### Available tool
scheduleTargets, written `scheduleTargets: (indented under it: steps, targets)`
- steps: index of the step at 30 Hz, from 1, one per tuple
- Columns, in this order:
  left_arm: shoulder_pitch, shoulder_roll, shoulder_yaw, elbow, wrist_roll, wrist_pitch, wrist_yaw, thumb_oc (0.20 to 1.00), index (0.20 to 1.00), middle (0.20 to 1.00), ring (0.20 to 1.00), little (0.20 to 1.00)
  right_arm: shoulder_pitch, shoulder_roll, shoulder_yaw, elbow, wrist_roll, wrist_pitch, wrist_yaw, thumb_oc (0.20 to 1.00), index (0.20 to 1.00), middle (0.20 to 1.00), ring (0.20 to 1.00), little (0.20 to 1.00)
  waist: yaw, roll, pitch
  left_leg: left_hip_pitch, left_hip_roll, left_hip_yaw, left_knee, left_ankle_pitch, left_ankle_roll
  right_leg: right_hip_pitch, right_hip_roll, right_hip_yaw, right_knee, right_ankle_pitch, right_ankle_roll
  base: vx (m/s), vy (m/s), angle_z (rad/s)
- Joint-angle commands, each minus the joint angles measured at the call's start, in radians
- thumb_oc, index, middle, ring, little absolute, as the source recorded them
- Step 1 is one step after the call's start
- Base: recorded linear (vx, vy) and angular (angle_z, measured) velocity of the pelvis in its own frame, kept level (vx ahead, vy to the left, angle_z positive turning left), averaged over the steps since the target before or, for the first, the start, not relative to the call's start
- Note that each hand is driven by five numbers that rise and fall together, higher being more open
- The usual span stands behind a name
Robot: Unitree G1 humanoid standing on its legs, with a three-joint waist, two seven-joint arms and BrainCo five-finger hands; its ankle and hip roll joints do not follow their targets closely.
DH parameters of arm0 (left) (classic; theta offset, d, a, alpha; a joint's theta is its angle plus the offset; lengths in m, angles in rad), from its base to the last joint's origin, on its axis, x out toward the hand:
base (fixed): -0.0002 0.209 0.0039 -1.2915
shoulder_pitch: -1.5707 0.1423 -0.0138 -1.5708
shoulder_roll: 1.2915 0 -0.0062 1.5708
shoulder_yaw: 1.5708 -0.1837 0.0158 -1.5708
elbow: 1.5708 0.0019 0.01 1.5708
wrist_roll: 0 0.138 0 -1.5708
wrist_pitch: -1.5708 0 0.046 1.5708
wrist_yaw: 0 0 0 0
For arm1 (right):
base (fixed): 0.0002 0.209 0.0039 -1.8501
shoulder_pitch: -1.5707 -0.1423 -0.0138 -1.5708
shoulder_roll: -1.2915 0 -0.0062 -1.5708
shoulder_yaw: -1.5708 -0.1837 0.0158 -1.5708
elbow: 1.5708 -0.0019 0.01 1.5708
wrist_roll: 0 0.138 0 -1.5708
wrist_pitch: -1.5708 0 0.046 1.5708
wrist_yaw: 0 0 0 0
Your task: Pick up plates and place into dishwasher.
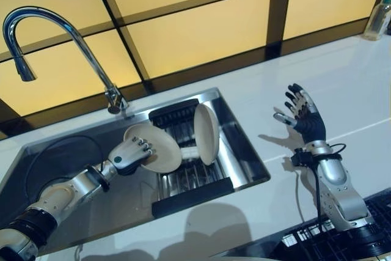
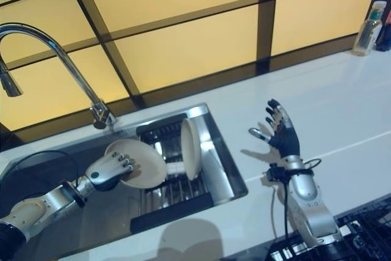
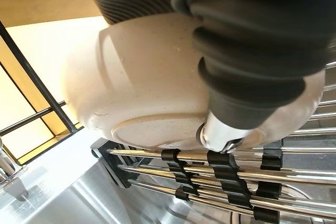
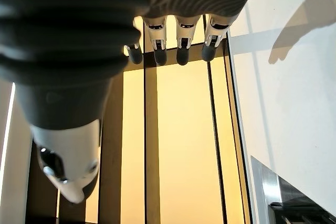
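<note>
Reaching in from the lower left across the sink (image 1: 73, 151), the left robot hand (image 1: 129, 154) grips a beige plate (image 1: 156, 147), its fingers curled over the plate's near rim and the thumb pressed to the underside, as the left wrist view shows. The plate is held tilted above the metal drying rack (image 1: 186, 169) that sits inside the sink, its far edge close to a second beige plate (image 1: 205, 133) standing upright on its rim in the rack. The left forearm lies low and stretches diagonally over the sink basin.

The right robot hand (image 1: 300, 111) is raised above the white counter (image 1: 342, 84), well to the right of the sink, with the forearm rising steeply from the lower right. Its fingers are spread and straight, holding nothing, the palm turned toward the sink. A curved faucet (image 1: 55, 35) arches over the sink's left side, and a clear bottle (image 1: 377, 19) stands on the far right corner of the counter.
</note>
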Motion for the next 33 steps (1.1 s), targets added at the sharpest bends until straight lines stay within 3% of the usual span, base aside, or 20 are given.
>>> scheduleTargets:
  steps: [1,5,9,12,17,25,28,31,33]
  targets:
    - [-0.044,0.007,0.088,0.033,-0.03,0.016,0.033,0.2,0.2,0.2,0.2,0.2,-0.004,0.002,-0.026,-0.039,0.022,-0.041,0.005,1.0,1.0,1.0,1.0,1.0,0.015,-0.053,-0.04,0.046,-0.001,-0.004,0.013,-0.143,0.005,-0.068,-0.059,-0.032,-0.157,0.161,0.127,0.0,0.0,0.0]
    - [-0.037,0.016,0.109,0.027,-0.045,0.03,0.05,0.2,0.2,0.2,0.2,0.2,-0.005,0.005,-0.026,-0.038,0.019,-0.048,-0.001,1.0,1.0,1.0,1.0,1.0,0.022,-0.057,-0.043,0.045,0.0,-0.009,0.011,-0.142,0.004,-0.066,-0.057,-0.037,-0.159,0.16,0.124,-0.02,-0.01,0.0]
    - [-0.036,0.021,0.147,0.034,-0.13,0.087,0.086,0.2,0.2,0.2,0.2,0.2,-0.011,0.002,-0.028,-0.038,0.023,-0.048,-0.013,1.0,1.0,1.0,1.0,1.0,0.031,-0.06,-0.048,0.045,0.002,-0.014,0.006,-0.141,0.002,-0.062,-0.057,-0.043,-0.163,0.16,0.122,-0.02,-0.014,0.01]
    - [-0.01,0.006,0.222,0.042,-0.209,0.113,0.129,0.2,0.2,0.2,0.2,0.2,-0.004,0.014,-0.04,-0.041,0.011,-0.053,-0.019,1.0,1.0,1.0,1.0,1.0,0.043,-0.065,-0.055,0.041,0.004,-0.015,0.006,-0.141,0.001,-0.062,-0.056,-0.05,-0.166,0.159,0.119,-0.05,-0.033,0.03]
    - [0.041,-0.023,0.331,0.02,-0.24,0.112,0.153,0.2,0.2,0.2,0.2,0.2,0.006,0.031,-0.065,-0.045,0.004,-0.058,-0.011,1.0,1.0,1.0,1.0,1.0,0.054,-0.073,-0.061,0.039,0.007,-0.021,0.006,-0.14,-0.001,-0.06,-0.054,-0.058,-0.167,0.158,0.114,-0.04,-0.025,0.02]
    - [0.043,-0.023,0.405,-0.016,-0.267,0.131,0.174,0.2,0.2,0.2,0.2,0.2,-0.014,0.023,-0.082,-0.048,0.005,-0.058,-0.006,1.0,1.0,1.0,1.0,1.0,0.07,-0.08,-0.074,0.036,0.013,-0.032,0.007,-0.138,-0.008,-0.054,-0.055,-0.074,-0.168,0.153,0.109,-0.04,-0.012,0.07]
    - [0.044,-0.02,0.429,-0.045,-0.35,0.12,0.164,0.2,0.2,0.2,0.2,0.2,-0.028,0.01,-0.087,-0.057,-0.02,-0.074,-0.024,1.0,1.0,1.0,1.0,1.0,0.078,-0.081,-0.075,0.036,0.015,-0.038,0.007,-0.139,-0.009,-0.051,-0.055,-0.081,-0.168,0.152,0.107,-0.05,-0.01,0.07]
    - [0.047,-0.055,0.462,-0.074,-0.565,0.036,0.111,0.2,0.2,0.2,0.2,0.2,-0.05,0.009,-0.097,-0.077,-0.054,-0.104,-0.06,1.0,1.0,1.0,1.0,1.0,0.086,-0.086,-0.079,0.036,0.017,-0.047,0.007,-0.141,-0.01,-0.048,-0.052,-0.084,-0.169,0.149,0.105,-0.04,-0.014,0.09]
    - [0.046,-0.132,0.509,-0.133,-0.694,-0.014,0.013,0.2,0.2,0.2,0.2,0.2,-0.079,0.017,-0.102,-0.087,-0.093,-0.11,-0.069,1.0,1.0,1.0,1.0,1.0,0.097,-0.091,-0.084,0.034,0.018,-0.054,0.007,-0.142,-0.011,-0.047,-0.049,-0.087,-0.169,0.145,0.102,-0.04,-0.013,0.11]
